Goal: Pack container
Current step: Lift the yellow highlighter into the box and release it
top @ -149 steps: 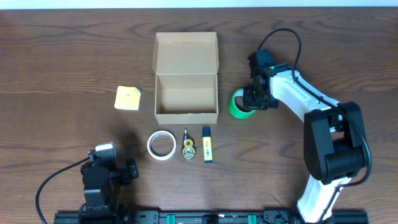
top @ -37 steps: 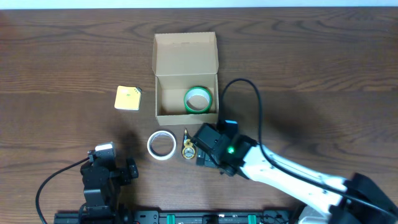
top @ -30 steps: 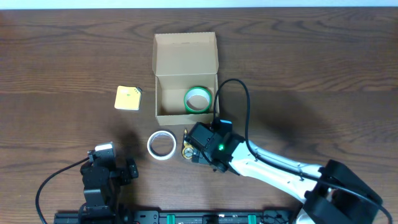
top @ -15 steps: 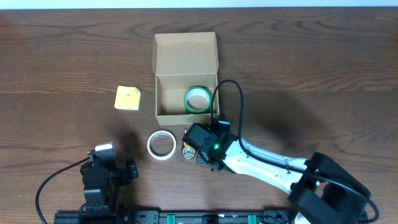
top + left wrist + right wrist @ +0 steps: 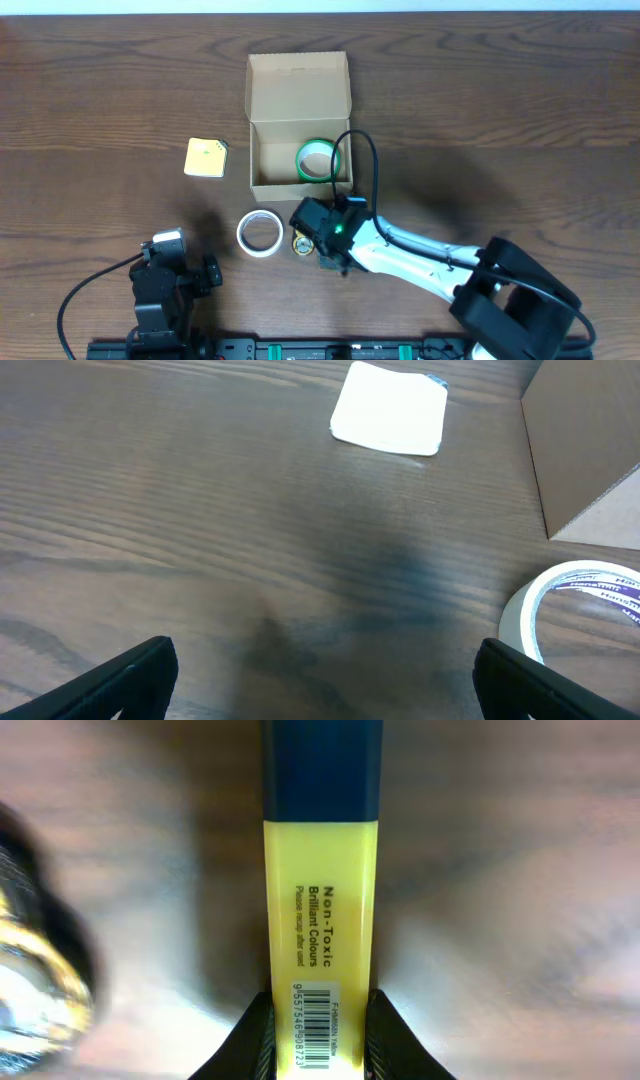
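The tan cardboard container stands open at the table's middle, its lid flap folded back, and its corner shows in the left wrist view. A green tape roll lies inside it. My right gripper is just in front of the box, shut on a yellow highlighter with a blue cap. Its fingers press both sides of the barrel. In the overhead view the gripper hides the highlighter. My left gripper is open and empty at the front left.
A white tape roll lies in front of the box's left corner. A small gold, round object lies right beside my right gripper and shows blurred in the right wrist view. A yellow square pad lies left of the box.
The green tape roll went from the table at the box's right into the box. My right arm swung down to the highlighter and edged left over it. The left arm has not moved.
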`<action>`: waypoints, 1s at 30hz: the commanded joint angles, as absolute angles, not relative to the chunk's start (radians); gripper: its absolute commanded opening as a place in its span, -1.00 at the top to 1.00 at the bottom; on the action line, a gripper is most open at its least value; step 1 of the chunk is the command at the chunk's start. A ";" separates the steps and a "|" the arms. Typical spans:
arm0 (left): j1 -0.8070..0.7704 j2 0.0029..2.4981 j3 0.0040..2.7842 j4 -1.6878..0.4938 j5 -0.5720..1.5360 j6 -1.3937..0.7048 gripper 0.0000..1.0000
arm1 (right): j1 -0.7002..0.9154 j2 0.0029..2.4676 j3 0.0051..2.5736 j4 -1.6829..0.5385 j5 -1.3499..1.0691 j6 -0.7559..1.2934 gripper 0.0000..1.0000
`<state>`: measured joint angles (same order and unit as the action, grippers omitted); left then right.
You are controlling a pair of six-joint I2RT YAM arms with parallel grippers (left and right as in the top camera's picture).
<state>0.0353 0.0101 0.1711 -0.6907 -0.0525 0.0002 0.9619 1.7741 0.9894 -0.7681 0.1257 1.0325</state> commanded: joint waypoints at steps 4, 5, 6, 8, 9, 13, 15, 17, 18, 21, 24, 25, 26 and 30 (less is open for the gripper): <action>0.034 0.004 0.160 -0.691 -0.060 0.008 -0.90 | 1.006 1.739 1.082 -0.953 0.101 1.015 0.92; 0.034 0.004 0.160 -0.691 -0.060 0.008 -0.91 | 1.023 1.718 1.096 -0.982 0.103 1.015 0.92; 0.034 0.004 0.160 -0.691 -0.060 0.008 -0.90 | 1.039 1.697 1.104 -1.000 0.105 1.015 0.92; 0.034 0.004 0.160 -0.691 -0.060 0.008 -0.91 | 1.063 1.662 1.113 -1.021 0.112 1.004 0.93; 0.034 0.004 0.160 -0.691 -0.060 0.008 -0.90 | 1.076 1.641 1.119 -1.034 0.121 0.994 0.92; 0.034 0.004 0.160 -0.691 -0.060 0.008 -0.90 | 1.094 1.553 1.171 -1.102 0.213 0.927 0.90; 0.034 0.004 0.160 -0.691 -0.060 0.008 -0.91 | 1.082 1.523 1.238 -1.107 0.301 0.829 0.85; 0.034 0.004 0.160 -0.691 -0.060 0.008 -0.90 | 1.050 1.524 1.303 -1.083 0.367 0.731 0.82; 0.034 0.004 0.160 -0.691 -0.060 0.008 -0.90 | 1.029 1.525 1.320 -1.051 0.374 0.677 0.81; 0.034 0.004 0.160 -0.691 -0.060 0.008 -0.91 | 0.929 1.531 1.330 -0.901 0.373 0.527 0.73; 0.034 0.004 0.160 -0.691 -0.060 0.008 -0.91 | 0.834 1.556 1.330 -0.795 0.341 0.436 0.69; 0.034 0.004 0.160 -0.691 -0.059 0.008 -0.90 | 0.797 1.579 1.331 -0.746 0.324 0.399 0.68; 0.034 0.004 0.160 -0.691 -0.059 0.008 -0.90 | 0.772 1.615 1.332 -0.701 0.313 0.369 0.66; 0.034 0.004 0.160 -0.691 -0.060 0.008 -0.91 | 0.746 1.752 1.368 -0.670 0.308 0.323 0.62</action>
<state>0.0353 0.0101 0.1711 -0.6903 -0.0528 0.0002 0.7532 1.7012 1.3373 -0.6693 0.3115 0.3824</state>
